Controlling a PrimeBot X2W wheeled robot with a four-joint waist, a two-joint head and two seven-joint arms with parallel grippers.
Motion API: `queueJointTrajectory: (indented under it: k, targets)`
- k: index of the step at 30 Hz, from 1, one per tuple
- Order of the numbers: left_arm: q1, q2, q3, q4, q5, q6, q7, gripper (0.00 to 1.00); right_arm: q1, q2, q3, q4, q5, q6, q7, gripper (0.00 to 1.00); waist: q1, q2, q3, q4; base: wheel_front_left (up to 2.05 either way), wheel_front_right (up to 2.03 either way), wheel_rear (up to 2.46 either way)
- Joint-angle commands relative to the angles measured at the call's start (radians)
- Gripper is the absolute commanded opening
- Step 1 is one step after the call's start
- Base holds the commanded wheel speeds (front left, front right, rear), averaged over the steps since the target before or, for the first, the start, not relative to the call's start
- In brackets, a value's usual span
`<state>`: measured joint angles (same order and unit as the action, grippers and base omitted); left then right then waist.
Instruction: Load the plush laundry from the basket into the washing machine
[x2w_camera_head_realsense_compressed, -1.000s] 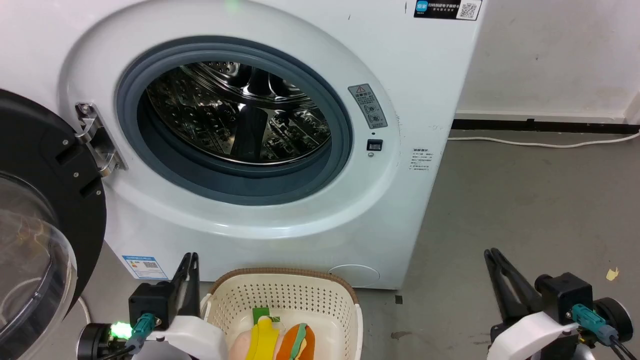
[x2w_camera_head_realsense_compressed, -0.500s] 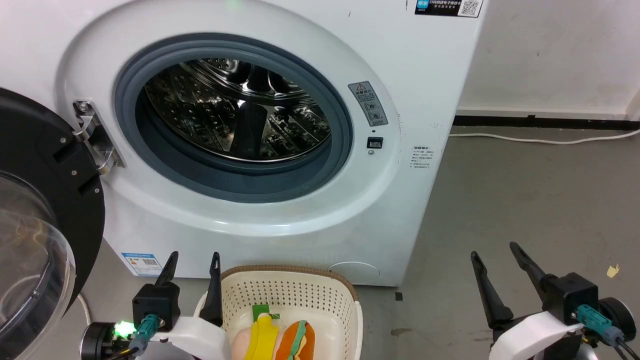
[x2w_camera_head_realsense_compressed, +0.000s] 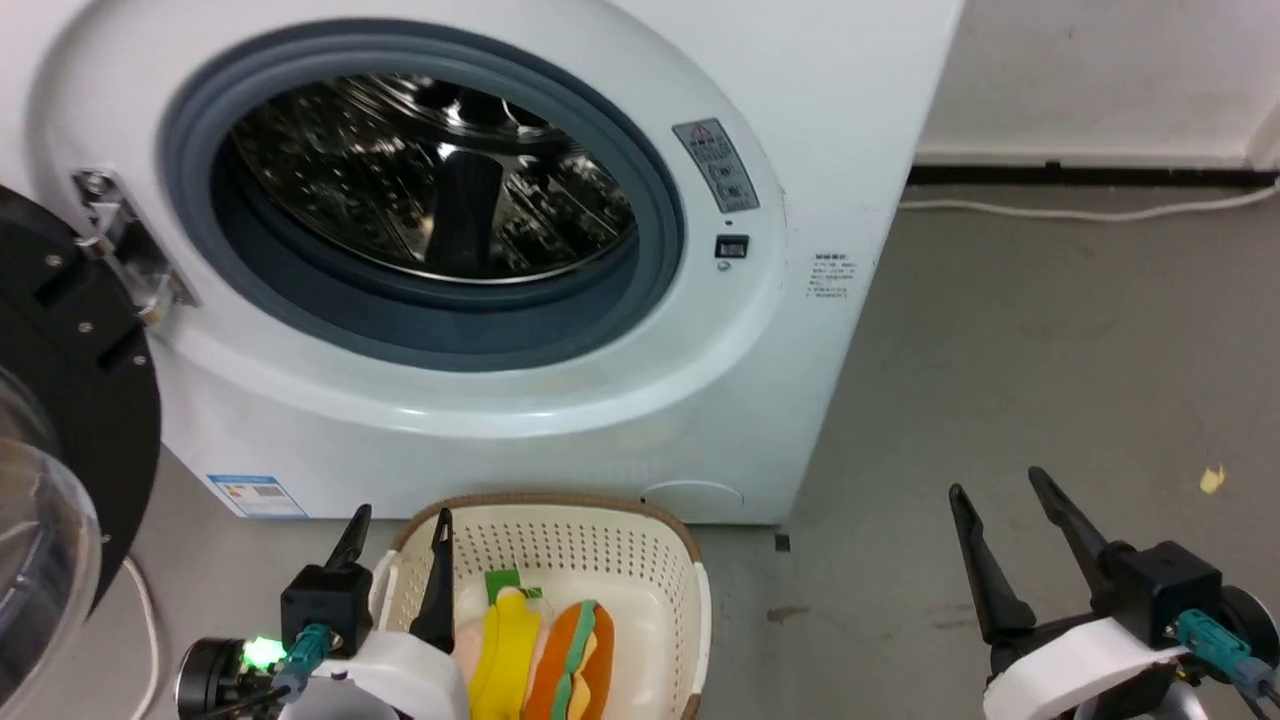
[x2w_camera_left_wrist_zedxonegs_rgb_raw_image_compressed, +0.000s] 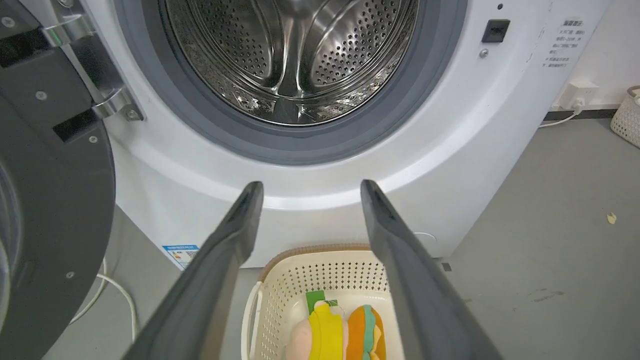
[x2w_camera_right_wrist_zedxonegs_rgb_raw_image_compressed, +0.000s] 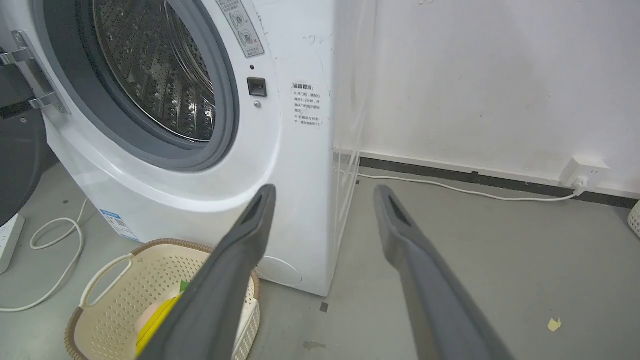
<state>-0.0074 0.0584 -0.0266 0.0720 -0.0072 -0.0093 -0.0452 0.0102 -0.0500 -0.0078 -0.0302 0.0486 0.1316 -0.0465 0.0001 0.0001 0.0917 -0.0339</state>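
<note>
On the left, the door (x2w_camera_head_realsense_compressed: 80, 380) hangs open off the washer (x2w_camera_head_realsense_compressed: 600, 420). Nearer, the left gripper (x2w_camera_head_realsense_compressed: 402, 513), spread, is by the basket's (x2w_camera_head_realsense_compressed: 600, 560) left rim; doll (x2w_camera_head_realsense_compressed: 505, 640) and burger (x2w_camera_head_realsense_compressed: 575, 660) lie inside, touching. Near right, the right gripper (x2w_camera_head_realsense_compressed: 997, 482) is spread.

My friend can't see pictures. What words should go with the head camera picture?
A white washing machine stands with its door open at left, shiny drum showing. Before it, a cream basket holds a yellow doll and an orange burger plush; the left gripper and right gripper, both open, flank it.
</note>
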Motion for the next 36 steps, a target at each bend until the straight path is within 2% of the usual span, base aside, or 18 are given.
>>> queueJointTrajectory:
  k: [1, 23, 28, 36]
  targets:
    - [-0.023, 0.010, -0.006, 0.016, -0.008, -0.005, -0.009, 1.00, -0.025, 0.000, -0.002, -0.012, 0.013, 0.000, -0.009, 1.00, -0.0001, -0.0001, 0.023, -0.013, 0.00, 0.00, 0.00]
    - [-0.162, 0.105, -0.082, 0.261, -0.061, -0.037, 0.034, 1.00, -0.065, 0.000, 0.032, -0.048, 0.084, 0.000, -0.055, 1.00, -0.0001, -0.0001, 0.207, -0.116, 0.00, 0.00, 0.00]
    - [-0.197, 0.156, -0.154, 0.335, -0.114, -0.045, 0.101, 1.00, -0.074, 0.000, 0.042, -0.058, 0.113, 0.000, -0.069, 1.00, -0.0001, -0.0001, 0.266, -0.155, 0.00, 0.00, 0.00]
    - [-0.244, 0.222, -0.198, 0.388, -0.176, -0.052, 0.143, 1.00, -0.085, 0.000, 0.054, -0.070, 0.148, 0.000, -0.084, 1.00, -0.0001, -0.0001, 0.330, -0.191, 0.00, 0.00, 0.00]
